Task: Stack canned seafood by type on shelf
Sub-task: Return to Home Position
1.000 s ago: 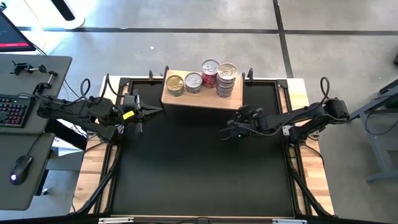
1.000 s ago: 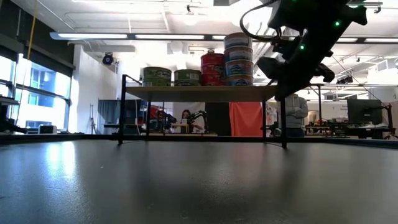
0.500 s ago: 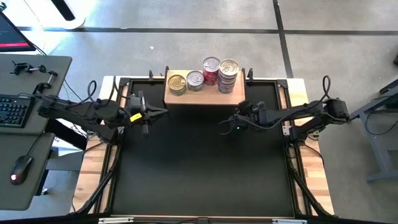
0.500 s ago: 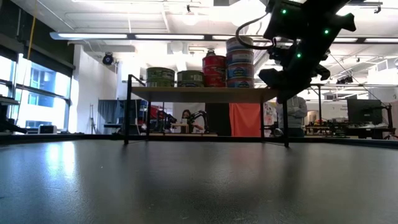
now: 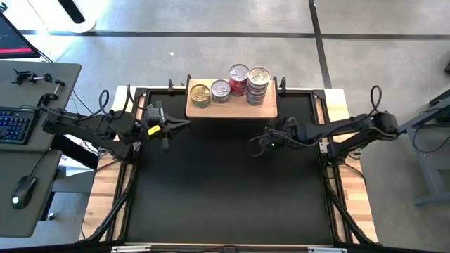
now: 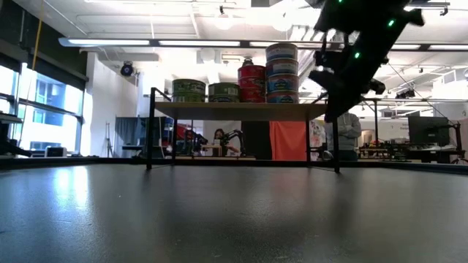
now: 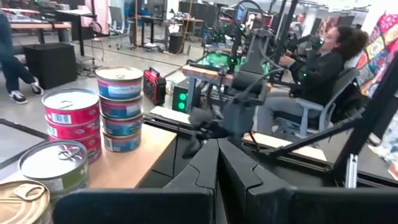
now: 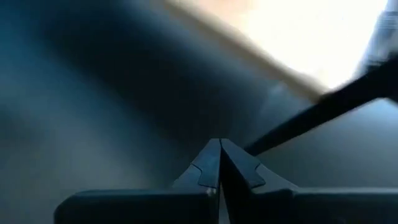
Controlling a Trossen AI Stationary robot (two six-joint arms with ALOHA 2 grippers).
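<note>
Right gripper (image 5: 256, 145) has edged back toward its own side since a second ago; it hangs over the black mat (image 5: 225, 200), jaws together. Left gripper (image 5: 181, 124) sits off the shelf's (image 5: 232, 109) left end, jaws together. Canned seafood (image 5: 258, 83) is all on the shelf at the bench's (image 5: 354, 204) far edge: two greenish stacks, a red stack, a bluish stack.

Robotics lab, open-plan. A grey desk (image 5: 42, 176) with a black backlit keyboard (image 5: 15, 125) and black mouse (image 5: 24, 188) sat right beside the black-matted wooden table (image 5: 232, 190). Grey concrete floor (image 5: 176, 49) with dark taped lines ran around the table. Beyond it were long white ceiling strip lights (image 6: 197, 43), a dark flat monitor (image 6: 424, 130), another dark arm rig (image 7: 252, 46), and a seated person in dark clothing (image 7: 323, 68) at that workstation.
</note>
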